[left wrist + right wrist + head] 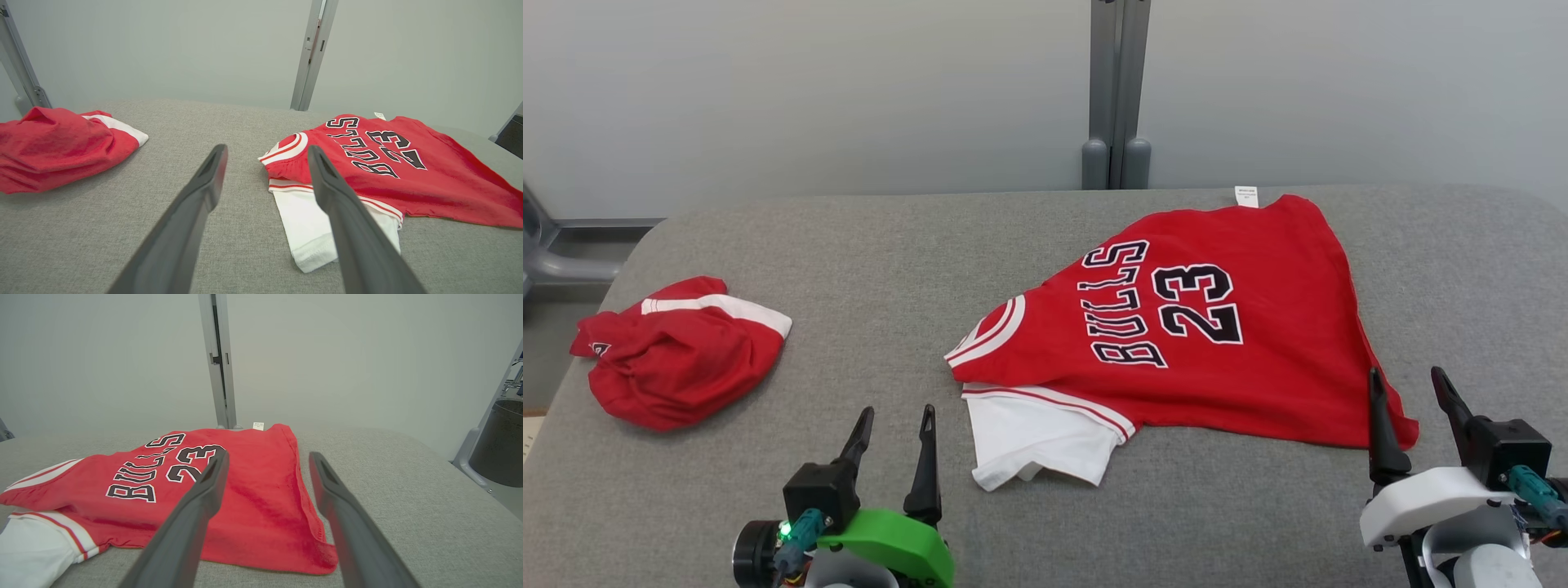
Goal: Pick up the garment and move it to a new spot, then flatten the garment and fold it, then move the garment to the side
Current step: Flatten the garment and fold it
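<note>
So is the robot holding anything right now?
Nothing. The left pincer and right pincer are both open and empty; the red Bulls jersey lies loose on the grey padded table.

the jersey (1217, 359) lies right of centre on the table (890, 245); a bunched cloth (678, 359) lies well left

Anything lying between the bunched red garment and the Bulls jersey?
No: in the head view, just bare grey surface between bunched red garment and jersey.

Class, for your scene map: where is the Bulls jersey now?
In the head view the jersey lies on the table's right half, near the right gripper, right of the crumpled red garment.
</note>
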Motion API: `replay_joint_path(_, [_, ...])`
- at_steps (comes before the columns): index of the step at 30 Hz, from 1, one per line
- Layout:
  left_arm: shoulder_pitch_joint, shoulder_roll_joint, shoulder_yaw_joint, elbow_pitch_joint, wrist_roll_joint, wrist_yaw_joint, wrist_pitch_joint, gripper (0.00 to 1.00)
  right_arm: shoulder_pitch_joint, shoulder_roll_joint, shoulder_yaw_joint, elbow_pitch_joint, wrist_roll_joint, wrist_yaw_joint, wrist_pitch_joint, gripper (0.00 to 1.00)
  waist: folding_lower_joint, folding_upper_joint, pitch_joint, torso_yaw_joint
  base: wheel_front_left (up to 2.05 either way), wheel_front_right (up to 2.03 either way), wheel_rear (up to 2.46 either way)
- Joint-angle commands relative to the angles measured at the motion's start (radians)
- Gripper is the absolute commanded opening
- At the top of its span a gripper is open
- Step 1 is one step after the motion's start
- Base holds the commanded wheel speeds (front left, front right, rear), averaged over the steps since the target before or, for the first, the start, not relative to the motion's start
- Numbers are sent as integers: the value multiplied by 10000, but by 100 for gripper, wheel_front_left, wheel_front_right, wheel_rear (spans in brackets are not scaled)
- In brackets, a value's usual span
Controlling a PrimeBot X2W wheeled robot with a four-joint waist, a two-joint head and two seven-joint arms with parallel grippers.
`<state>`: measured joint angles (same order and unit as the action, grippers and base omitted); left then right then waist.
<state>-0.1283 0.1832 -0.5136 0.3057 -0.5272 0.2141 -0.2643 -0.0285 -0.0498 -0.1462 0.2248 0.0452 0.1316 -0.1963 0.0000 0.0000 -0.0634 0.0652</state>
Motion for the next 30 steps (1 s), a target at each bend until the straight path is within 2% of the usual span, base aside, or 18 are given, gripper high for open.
replay_joint_path(1, [155,2,76,35,123,-38,-7,100,93,-14,-16,36,-18,-17,-21,100,0,0,6,1,0,0,0])
replay_joint_path(8, [151,-82,164,183,140,-127,-2,100,45,-14,-11,152,3,-17,32,100,0,0,68,-20,0,0,0])
replay_joint_path(11, [26,-300,114,408,-160,-246,292,100,61,-14,-29,151,-28,-15,66,100,0,0,125,-30,0,0,0])
replay_joint_path(18, [-444,-851,-124,1624,-1123,-485,2113,100,-89,-14,82,177,-74,-17,106,100,0,0,341,-222,0,0,0])
replay_joint_path(22, [-745,-1079,-8,2290,-1627,-297,2673,100,-201,-14,163,273,-82,-15,101,100,0,0,502,-447,0,0,0])
replay_joint_path(30, [-1276,-1274,158,3123,-2493,-4,2843,100,-235,-13,153,332,-185,-17,116,100,0,0,775,-953,0,0,0])
